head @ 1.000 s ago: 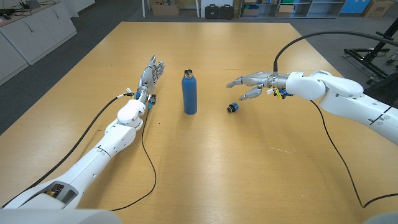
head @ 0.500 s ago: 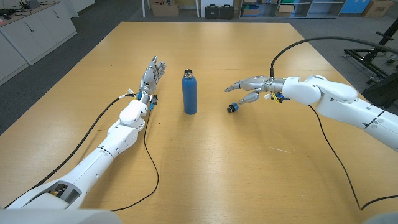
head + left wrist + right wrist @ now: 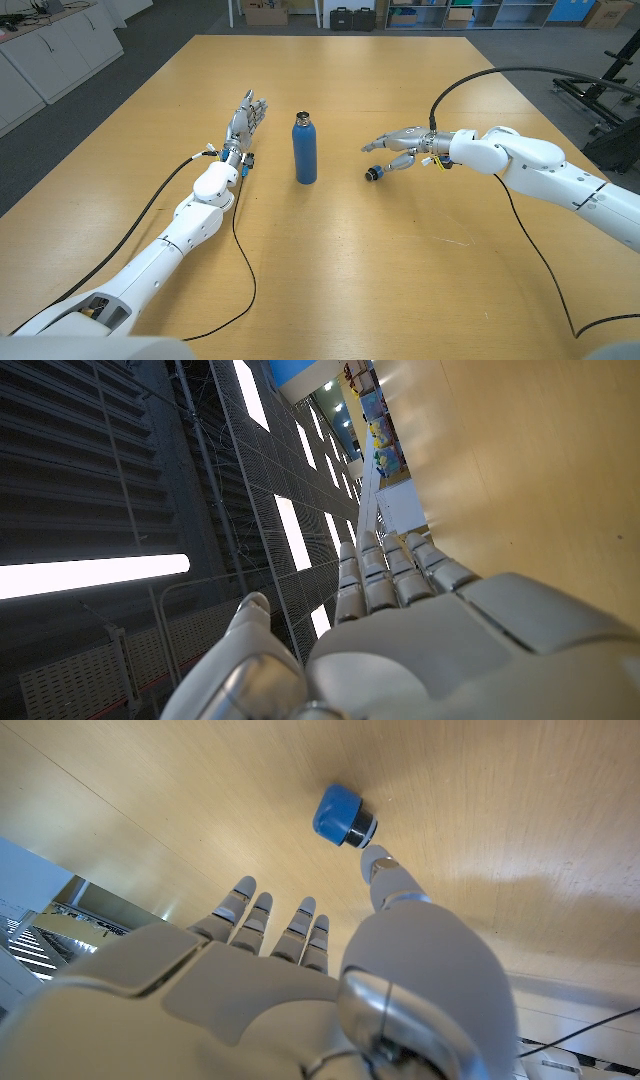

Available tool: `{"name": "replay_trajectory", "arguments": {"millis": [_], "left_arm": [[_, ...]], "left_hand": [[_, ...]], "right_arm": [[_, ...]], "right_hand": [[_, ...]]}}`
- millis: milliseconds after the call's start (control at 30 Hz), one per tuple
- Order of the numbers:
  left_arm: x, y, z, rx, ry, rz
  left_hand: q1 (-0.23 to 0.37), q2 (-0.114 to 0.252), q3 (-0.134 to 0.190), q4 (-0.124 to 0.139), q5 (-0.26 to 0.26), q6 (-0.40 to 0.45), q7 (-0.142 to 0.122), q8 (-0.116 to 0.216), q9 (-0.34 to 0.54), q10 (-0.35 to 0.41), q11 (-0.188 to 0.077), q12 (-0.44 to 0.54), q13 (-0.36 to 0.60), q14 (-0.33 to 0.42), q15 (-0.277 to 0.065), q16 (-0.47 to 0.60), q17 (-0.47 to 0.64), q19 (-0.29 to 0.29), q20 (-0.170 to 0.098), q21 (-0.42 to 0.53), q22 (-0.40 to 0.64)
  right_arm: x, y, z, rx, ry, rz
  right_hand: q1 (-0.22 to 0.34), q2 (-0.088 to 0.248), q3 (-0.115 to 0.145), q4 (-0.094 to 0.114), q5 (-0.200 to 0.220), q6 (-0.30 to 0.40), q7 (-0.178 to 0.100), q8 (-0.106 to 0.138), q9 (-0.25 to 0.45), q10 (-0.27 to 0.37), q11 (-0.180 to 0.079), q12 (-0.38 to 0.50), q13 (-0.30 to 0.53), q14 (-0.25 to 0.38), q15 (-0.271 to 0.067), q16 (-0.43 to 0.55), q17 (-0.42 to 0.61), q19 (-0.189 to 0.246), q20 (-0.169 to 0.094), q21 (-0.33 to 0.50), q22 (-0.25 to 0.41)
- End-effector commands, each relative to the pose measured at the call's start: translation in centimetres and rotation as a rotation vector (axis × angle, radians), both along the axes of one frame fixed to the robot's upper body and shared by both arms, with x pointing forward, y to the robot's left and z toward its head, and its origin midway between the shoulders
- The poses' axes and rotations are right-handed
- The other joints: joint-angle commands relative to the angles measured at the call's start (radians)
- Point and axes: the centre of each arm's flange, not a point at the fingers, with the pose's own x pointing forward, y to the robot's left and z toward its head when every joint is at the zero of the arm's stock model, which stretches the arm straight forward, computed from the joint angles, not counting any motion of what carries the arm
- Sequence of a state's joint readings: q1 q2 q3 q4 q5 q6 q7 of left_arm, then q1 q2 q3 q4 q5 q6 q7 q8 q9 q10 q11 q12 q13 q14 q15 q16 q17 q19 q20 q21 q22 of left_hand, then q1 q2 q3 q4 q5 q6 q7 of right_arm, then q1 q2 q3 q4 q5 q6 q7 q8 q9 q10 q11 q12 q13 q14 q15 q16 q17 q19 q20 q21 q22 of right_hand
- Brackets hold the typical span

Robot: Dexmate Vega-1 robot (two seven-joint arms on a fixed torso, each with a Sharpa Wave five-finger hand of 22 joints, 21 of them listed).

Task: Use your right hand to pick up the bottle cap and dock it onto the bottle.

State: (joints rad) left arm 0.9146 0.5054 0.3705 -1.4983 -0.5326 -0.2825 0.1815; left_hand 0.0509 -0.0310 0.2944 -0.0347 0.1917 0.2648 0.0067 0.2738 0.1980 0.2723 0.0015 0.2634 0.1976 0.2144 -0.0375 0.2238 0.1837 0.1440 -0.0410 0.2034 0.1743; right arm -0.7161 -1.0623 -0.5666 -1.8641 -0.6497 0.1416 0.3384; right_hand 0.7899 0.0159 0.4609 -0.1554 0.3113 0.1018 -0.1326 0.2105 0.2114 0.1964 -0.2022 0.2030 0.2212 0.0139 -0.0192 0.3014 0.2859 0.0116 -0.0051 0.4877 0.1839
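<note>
A blue bottle (image 3: 305, 149) stands upright and uncapped near the middle of the table. Its blue cap with a dark rim (image 3: 374, 174) lies on its side to the right of the bottle. My right hand (image 3: 396, 144) hovers just over and behind the cap, fingers spread and holding nothing. In the right wrist view the thumb tip (image 3: 381, 869) sits right beside the cap (image 3: 342, 816). My left hand (image 3: 244, 118) stands to the left of the bottle with fingers straight and empty; the left wrist view shows its palm (image 3: 420, 630).
The wooden table (image 3: 330, 270) has wide bare room in front of the bottle and the cap. A black cable (image 3: 240, 270) trails along my left arm. Cabinets, boxes and cases stand on the floor beyond the far edge.
My right hand has moved left and lower, closing in on the cap. The bottle, the cap and my left hand have stayed where they were.
</note>
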Motion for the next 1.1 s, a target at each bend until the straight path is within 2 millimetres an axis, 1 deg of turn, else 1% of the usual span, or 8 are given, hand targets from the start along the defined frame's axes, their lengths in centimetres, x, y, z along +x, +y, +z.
{"name": "replay_trajectory", "arguments": {"millis": [33,133,267,333,533,633,800,1100], "left_arm": [[-0.6,-0.2,0.1,0.015,-0.007,0.011],[-0.7,-0.2,0.1,0.016,-0.009,0.013],[-1.0,-0.2,0.1,0.013,-0.01,0.016],[-1.1,-0.2,0.1,0.013,-0.009,0.016],[-1.4,-0.2,0.2,0.014,-0.011,0.016],[-1.4,-0.2,0.1,0.001,-0.013,0.01],[-1.3,-0.2,-0.1,-0.005,-0.01,0.003],[-1.0,-0.5,-0.4,0.0,0.0,-0.005]], "left_hand": [[0.001,0.007,0.003,-0.007,-0.003,0.012,0.0,0.005,0.002,0.008,-0.002,-0.001,0.003,0.009,-0.026,0.001,0.003,0.009,-0.019,0.001,0.003],[0.001,0.007,0.003,-0.008,-0.003,0.012,0.0,0.004,0.002,0.008,0.001,-0.002,0.004,0.008,-0.026,0.0,0.003,0.009,-0.02,0.0,0.003],[0.001,0.008,0.003,-0.008,-0.003,0.013,-0.001,0.004,0.002,0.01,-0.002,-0.002,0.004,0.008,-0.026,-0.001,0.003,0.008,-0.021,-0.001,0.003],[0.001,0.008,0.003,-0.008,-0.003,0.014,-0.002,0.004,0.002,0.01,-0.003,-0.003,0.004,0.008,-0.025,-0.002,0.003,0.008,-0.021,-0.001,0.003],[0.001,0.009,0.003,-0.009,-0.003,0.016,-0.004,0.003,0.002,0.012,-0.005,-0.003,0.004,0.008,-0.025,-0.003,0.003,0.008,-0.022,-0.001,0.003],[0.001,0.01,0.004,-0.009,-0.003,0.016,-0.004,0.003,0.002,0.012,-0.006,-0.004,0.004,0.009,-0.025,-0.003,0.003,0.008,-0.021,-0.002,0.003],[0.001,0.011,0.004,-0.009,-0.003,0.019,-0.008,0.003,0.003,0.014,-0.01,-0.004,0.004,0.01,-0.025,-0.004,0.003,0.007,-0.02,-0.002,0.003],[0.0,0.013,0.005,-0.01,-0.003,0.024,-0.01,0.003,0.003,0.017,-0.011,-0.005,0.004,0.011,-0.025,-0.005,0.003,0.008,-0.019,-0.003,0.003]], "right_arm": [[0.7,-0.6,-1.1,-0.037,-0.054,-0.014],[0.8,-0.6,-1.3,-0.054,-0.066,-0.014],[0.9,-0.7,-1.4,-0.064,-0.067,-0.015],[1.0,-0.7,-1.4,-0.07,-0.065,-0.018],[1.4,-0.5,-1.2,-0.073,-0.058,-0.021],[1.8,-0.2,-1.4,-0.077,-0.049,-0.017],[2.5,0.2,-1.5,-0.086,-0.038,-0.02],[3.6,0.2,-1.8,-0.073,-0.011,-0.063]], "right_hand": [[0.0,-0.011,0.0,0.005,0.002,0.012,-0.013,0.01,0.006,0.005,-0.007,0.003,0.002,0.007,-0.001,0.004,0.004,0.01,-0.002,-0.004,0.004],[-0.001,-0.012,-0.001,0.005,0.003,0.025,-0.021,0.016,0.006,0.006,-0.008,0.003,0.002,0.008,-0.001,0.005,0.004,0.012,-0.003,-0.004,0.005],[-0.003,-0.016,-0.003,0.007,0.005,0.058,-0.05,0.029,0.006,0.008,-0.01,0.003,0.003,0.011,-0.003,0.008,0.005,0.013,-0.004,-0.007,0.005],[-0.004,-0.017,-0.004,0.008,0.007,0.087,-0.076,0.04,0.006,0.013,-0.009,0.004,0.003,0.012,-0.003,0.01,0.006,0.015,-0.002,-0.009,0.005],[-0.004,-0.017,-0.004,0.008,0.008,0.095,-0.081,0.043,0.005,0.011,-0.01,0.003,0.003,0.013,-0.003,0.011,0.006,0.016,0.0,-0.009,0.005],[-0.004,-0.017,-0.004,0.008,0.009,0.087,-0.083,0.04,0.005,0.01,-0.011,0.003,0.003,0.014,-0.005,0.012,0.006,0.017,0.0,-0.01,0.006],[-0.003,-0.016,-0.004,0.008,0.011,0.076,-0.083,0.034,0.004,0.02,-0.012,0.006,0.003,0.019,-0.008,0.014,0.007,0.021,0.002,-0.01,0.006],[-0.001,-0.015,-0.003,0.008,0.013,0.084,-0.085,0.037,0.004,0.039,-0.012,0.013,0.003,0.03,-0.01,0.019,0.007,0.027,0.002,-0.01,0.006]]}}
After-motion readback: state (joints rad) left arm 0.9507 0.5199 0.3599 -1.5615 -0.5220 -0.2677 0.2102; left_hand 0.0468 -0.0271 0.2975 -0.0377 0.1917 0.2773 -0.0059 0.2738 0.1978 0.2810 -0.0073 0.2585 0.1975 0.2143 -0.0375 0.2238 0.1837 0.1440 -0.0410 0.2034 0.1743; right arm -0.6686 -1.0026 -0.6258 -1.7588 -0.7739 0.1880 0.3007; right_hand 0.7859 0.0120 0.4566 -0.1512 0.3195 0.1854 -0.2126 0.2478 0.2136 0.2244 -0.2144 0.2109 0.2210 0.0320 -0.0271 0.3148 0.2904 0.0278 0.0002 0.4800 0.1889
